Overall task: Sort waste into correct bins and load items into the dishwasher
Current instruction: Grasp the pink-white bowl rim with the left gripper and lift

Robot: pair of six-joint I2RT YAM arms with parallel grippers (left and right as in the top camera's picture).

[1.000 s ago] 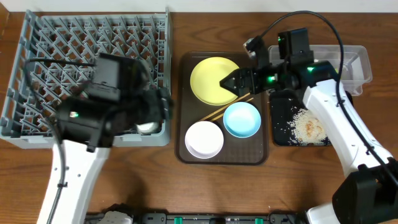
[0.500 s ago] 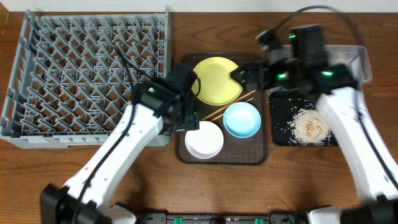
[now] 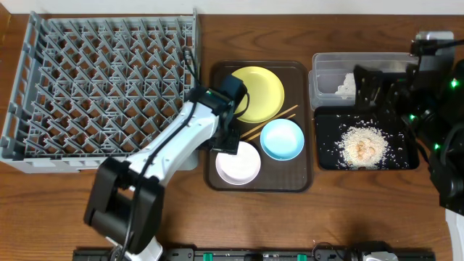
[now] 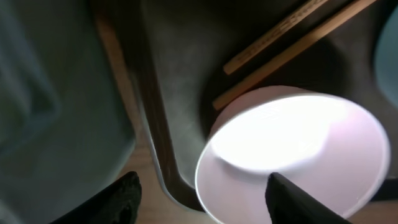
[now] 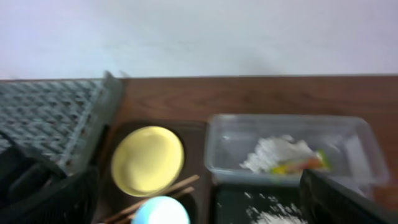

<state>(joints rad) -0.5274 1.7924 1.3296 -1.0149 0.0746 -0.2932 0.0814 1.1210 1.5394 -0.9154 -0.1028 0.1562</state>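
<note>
A plain pale wall (image 5: 199, 31) rises behind the brown wooden table (image 3: 362, 210).

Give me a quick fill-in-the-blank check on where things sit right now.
1. The tissue and wrapper lie in the clear ____.
2. The rice crumbs lie on the black ____.
3. The left gripper hovers over the white ____.
Missing words: tub; tray; bowl.

Yellow plate (image 3: 262, 93), blue bowl (image 3: 282, 139) and white bowl (image 3: 241, 167) upright, chopsticks (image 3: 283, 116) lying between them.
</note>
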